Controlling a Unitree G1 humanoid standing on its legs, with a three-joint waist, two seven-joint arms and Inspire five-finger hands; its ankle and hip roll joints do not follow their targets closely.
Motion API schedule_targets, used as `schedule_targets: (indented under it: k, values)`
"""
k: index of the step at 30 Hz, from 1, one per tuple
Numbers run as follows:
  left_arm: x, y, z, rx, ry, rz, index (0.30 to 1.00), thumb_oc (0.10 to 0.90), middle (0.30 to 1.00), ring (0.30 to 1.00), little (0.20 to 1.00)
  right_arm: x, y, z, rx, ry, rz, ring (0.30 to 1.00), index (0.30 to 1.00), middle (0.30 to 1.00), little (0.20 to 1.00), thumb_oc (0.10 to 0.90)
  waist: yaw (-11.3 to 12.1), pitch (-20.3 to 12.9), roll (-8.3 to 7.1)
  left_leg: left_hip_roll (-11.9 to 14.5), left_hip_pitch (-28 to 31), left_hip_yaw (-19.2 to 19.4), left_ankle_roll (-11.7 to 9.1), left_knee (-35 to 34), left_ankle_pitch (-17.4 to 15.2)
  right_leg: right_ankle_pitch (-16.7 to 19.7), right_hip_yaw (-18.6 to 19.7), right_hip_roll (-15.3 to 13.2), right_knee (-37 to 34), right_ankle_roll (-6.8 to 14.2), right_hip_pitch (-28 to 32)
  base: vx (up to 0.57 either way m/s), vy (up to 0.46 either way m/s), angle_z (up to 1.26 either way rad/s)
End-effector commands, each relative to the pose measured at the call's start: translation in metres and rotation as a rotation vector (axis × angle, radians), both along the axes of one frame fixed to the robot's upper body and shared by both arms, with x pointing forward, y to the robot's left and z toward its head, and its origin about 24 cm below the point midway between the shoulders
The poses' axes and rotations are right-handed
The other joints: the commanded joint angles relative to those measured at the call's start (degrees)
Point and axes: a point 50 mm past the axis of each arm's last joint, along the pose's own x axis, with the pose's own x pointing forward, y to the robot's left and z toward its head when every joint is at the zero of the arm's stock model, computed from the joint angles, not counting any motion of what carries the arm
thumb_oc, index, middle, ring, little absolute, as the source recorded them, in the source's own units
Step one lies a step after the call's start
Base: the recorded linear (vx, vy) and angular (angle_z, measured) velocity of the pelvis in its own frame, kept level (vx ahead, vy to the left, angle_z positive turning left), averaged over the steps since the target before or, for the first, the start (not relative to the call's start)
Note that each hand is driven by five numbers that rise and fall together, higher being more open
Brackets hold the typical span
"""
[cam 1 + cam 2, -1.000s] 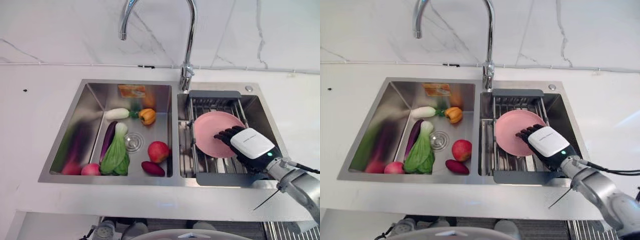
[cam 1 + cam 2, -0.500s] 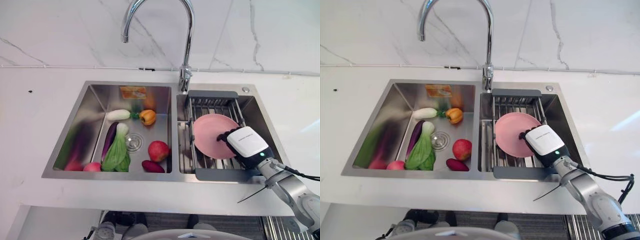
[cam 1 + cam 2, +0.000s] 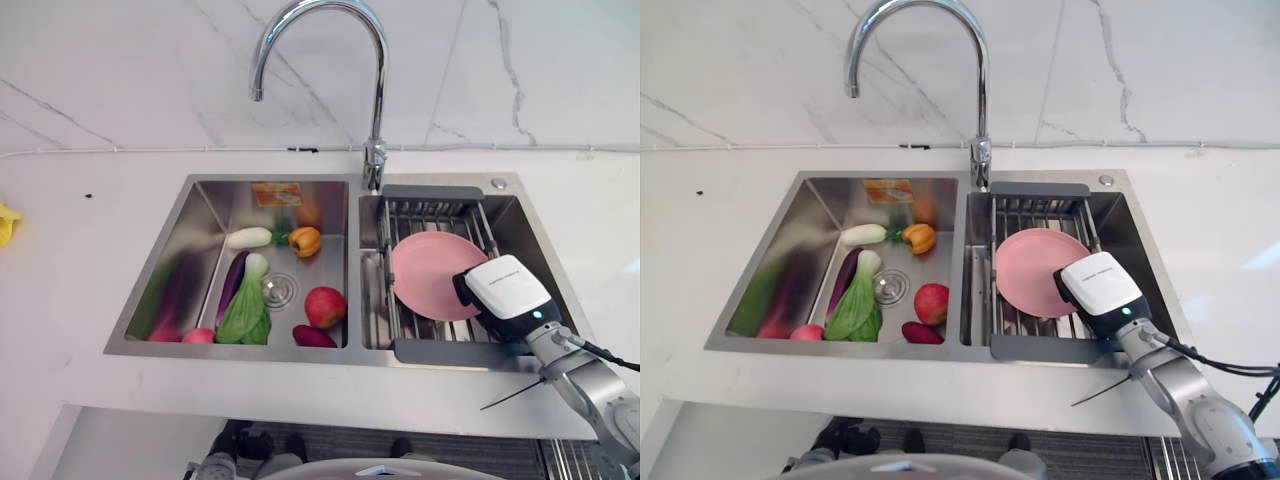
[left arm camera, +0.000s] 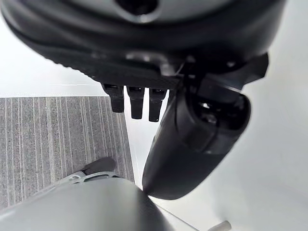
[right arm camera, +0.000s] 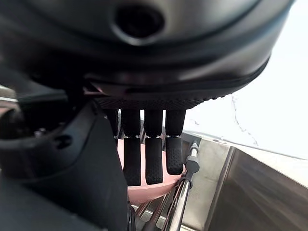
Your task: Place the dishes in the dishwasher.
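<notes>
Right of centre, the pink plate (image 3: 430, 273) lies tilted on the rack (image 3: 437, 217) in the sink's (image 3: 190, 258) right basin: round, plain, matte, with a shallow rim. The right hand (image 3: 503, 293) sits at its lower right edge, fingers (image 5: 147, 161) curled down onto the plate, thumb alongside, not gripping it. In its wrist view the left hand (image 4: 192, 130) hangs with fingers loose. Vegetables (image 3: 245, 305) crowd the left basin, under the tap (image 3: 372, 100).

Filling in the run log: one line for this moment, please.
right hand: at pink plate on sink rack, not gripping | left hand: idle | vegetables: left basin
</notes>
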Motion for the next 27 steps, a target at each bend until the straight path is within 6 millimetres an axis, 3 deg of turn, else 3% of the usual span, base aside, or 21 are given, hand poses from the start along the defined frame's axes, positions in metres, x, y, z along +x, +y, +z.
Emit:
schedule_targets:
  k: [1,5,6,7,8,13,16,22,27]
  values:
    - [-0.012,-0.011,-0.006,-0.001,0.064,-0.074,0.9,0.8,0.9,0.9,0.9,0.029,0.011,0.103,0.346,-0.663,0.05,0.3,0.3,0.3,0.3,0.4,4.61,-0.22,-2.09,3.03,1.24,-0.37,-3.16,0.17,-0.57,-0.54,-1.75,-3.55,0.88,4.65,2.32,0.0,0.0,0.0]
    - [-0.015,-0.009,-0.007,0.004,0.079,-0.06,0.9,0.8,0.9,0.9,0.9,0.031,0.002,0.099,0.528,-0.614,-0.006,0.3,0.3,0.3,0.3,0.4,4.47,-0.44,-2.2,2.9,1.37,-0.37,-3.05,0.17,-0.61,-0.54,-1.49,-3.64,0.88,4.56,2.37,0.0,0.0,0.0]
    - [-0.016,-0.008,-0.007,0.003,0.081,-0.057,0.9,0.8,0.9,0.9,0.9,0.03,-0.001,0.101,0.515,-0.621,-0.016,0.773,0.773,0.773,0.773,0.715,4.49,-0.44,-2.24,2.89,1.38,-0.35,-3.04,0.17,-0.63,-0.55,-1.45,-3.65,0.88,4.56,2.36,0.0,0.0,0.0]
    - [-0.016,-0.005,-0.006,0.006,0.081,-0.055,0.9,0.8,0.9,0.9,0.9,0.028,-0.004,0.109,0.432,-0.651,-0.008,0.86,0.86,0.86,0.86,0.773,4.44,-0.5,-2.37,2.89,1.39,-0.37,-3.04,0.17,-0.66,-0.57,-1.44,-3.62,0.88,4.57,2.37,0.0,0.0,0.0]
    - [-0.016,-0.004,-0.006,0.008,0.081,-0.054,0.9,0.8,0.9,0.9,0.9,0.027,-0.009,0.11,0.398,-0.653,-0.026,0.9,0.9,0.9,0.9,0.8,4.49,-0.52,-2.26,2.88,1.38,-0.4,-3.03,0.17,-0.7,-0.56,-1.47,-3.6,0.88,4.57,2.4,0.0,0.0,0.0]
    - [-0.018,-0.005,-0.007,0.005,0.089,-0.055,0.9,0.8,0.9,0.9,0.9,0.028,-0.01,0.105,0.503,-0.599,-0.037,0.9,0.9,0.9,0.9,0.8,4.56,-0.56,-2.34,2.72,1.25,-0.6,-2.97,0.17,-0.68,-0.44,-1.55,-3.6,0.88,4.45,2.32,0.0,0.0,0.0]
    - [-0.02,0.001,-0.006,-0.011,0.106,-0.044,0.9,0.8,0.9,0.9,0.9,0.029,-0.004,0.12,0.336,-0.411,0.083,0.9,0.9,0.9,0.9,0.8,4.76,-0.51,-2.73,2.81,1.55,-0.51,-3.27,0.17,-0.91,-0.68,-1.66,-3.53,0.88,4.55,2.61,0.0,0.0,0.0]
    - [-0.021,-0.003,-0.007,-0.029,0.114,-0.053,0.9,0.8,0.9,0.9,0.9,0.026,-0.01,0.129,0.253,-0.407,0.086,0.9,0.9,0.9,0.9,0.8,4.35,-0.77,-2.86,2.66,1.01,-0.53,-3.25,0.17,-0.64,-0.32,-1.63,-3.51,0.88,4.68,2.15,0.0,0.003,0.03]
    - [-0.02,-0.002,-0.007,-0.025,0.113,-0.04,0.9,0.8,0.9,0.9,0.9,0.029,-0.013,0.127,0.445,-0.39,0.062,0.9,0.9,0.9,0.9,0.8,4.38,-0.79,-3.1,2.56,1.0,-0.62,-3.09,0.17,-0.73,-0.24,-1.58,-3.68,0.88,4.56,2.17,0.0,0.0,0.0]
